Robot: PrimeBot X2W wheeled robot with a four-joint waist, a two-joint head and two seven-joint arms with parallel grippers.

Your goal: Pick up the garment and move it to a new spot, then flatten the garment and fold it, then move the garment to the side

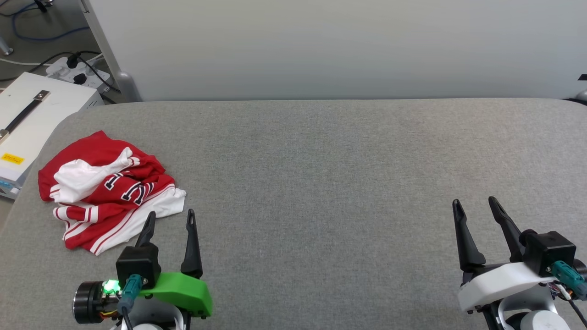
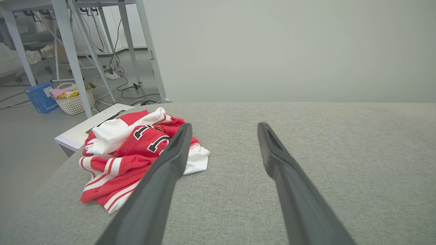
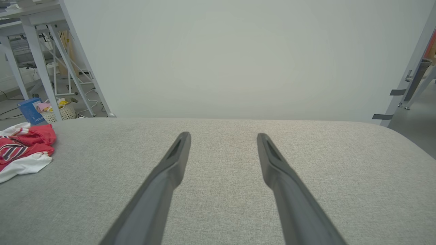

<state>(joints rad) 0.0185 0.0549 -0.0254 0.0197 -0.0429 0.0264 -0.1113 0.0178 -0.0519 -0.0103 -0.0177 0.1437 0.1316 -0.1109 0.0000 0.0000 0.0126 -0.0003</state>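
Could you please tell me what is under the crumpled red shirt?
The shirt lies on the grey cloth-covered surface. Its heaped folds hide that patch, so anything tucked beneath cannot be seen.

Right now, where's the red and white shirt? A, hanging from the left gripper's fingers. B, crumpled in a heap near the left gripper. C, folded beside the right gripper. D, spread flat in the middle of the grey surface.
B: the garment lies bunched up at the left end of the grey surface, just ahead of the open left gripper and far from the right gripper.
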